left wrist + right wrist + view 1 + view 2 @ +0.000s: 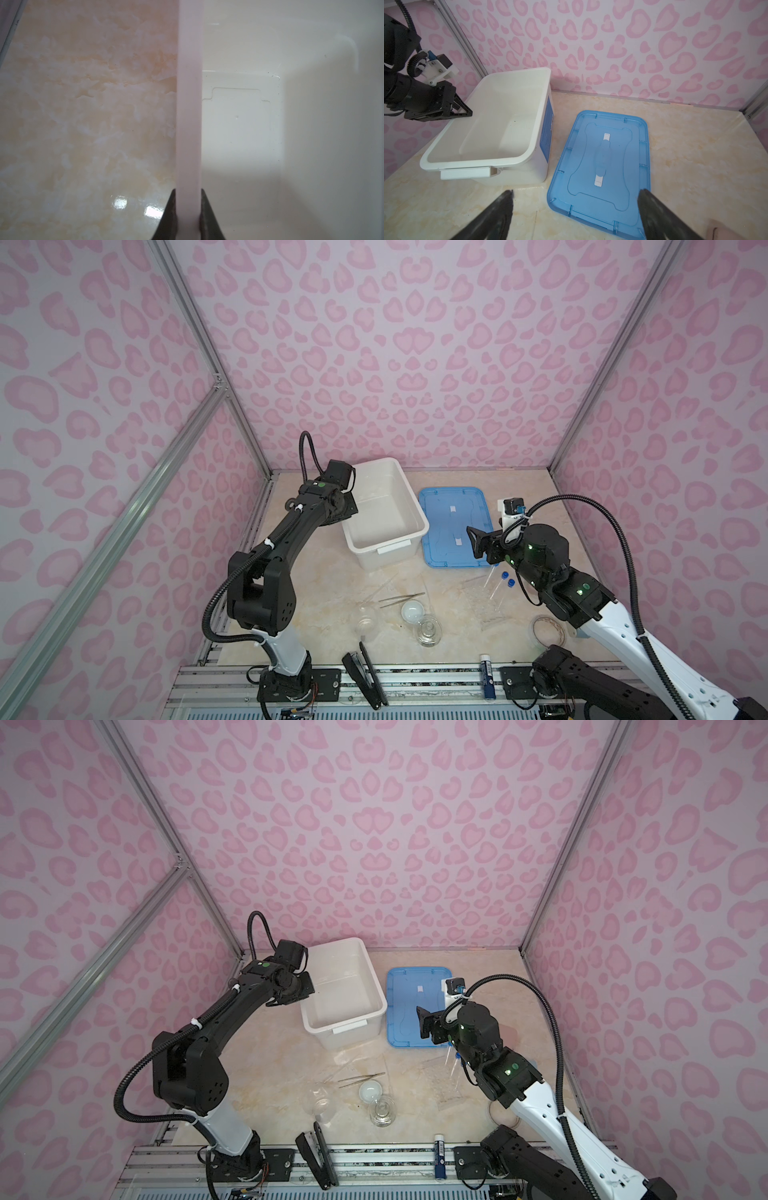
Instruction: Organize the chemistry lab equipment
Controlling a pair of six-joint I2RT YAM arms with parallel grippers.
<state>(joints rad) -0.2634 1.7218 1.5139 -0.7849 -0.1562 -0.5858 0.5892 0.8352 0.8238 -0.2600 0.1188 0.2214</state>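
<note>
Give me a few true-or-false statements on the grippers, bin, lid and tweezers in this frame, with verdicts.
1. The left gripper is clamped on the bin rim. True.
2. The right gripper holds a tube. False: it is open and empty.
3. The lid sits on the bin. False: it lies on the table beside the bin.
4. The bin is empty. True.
5. The tweezers lie on the table. True.
</note>
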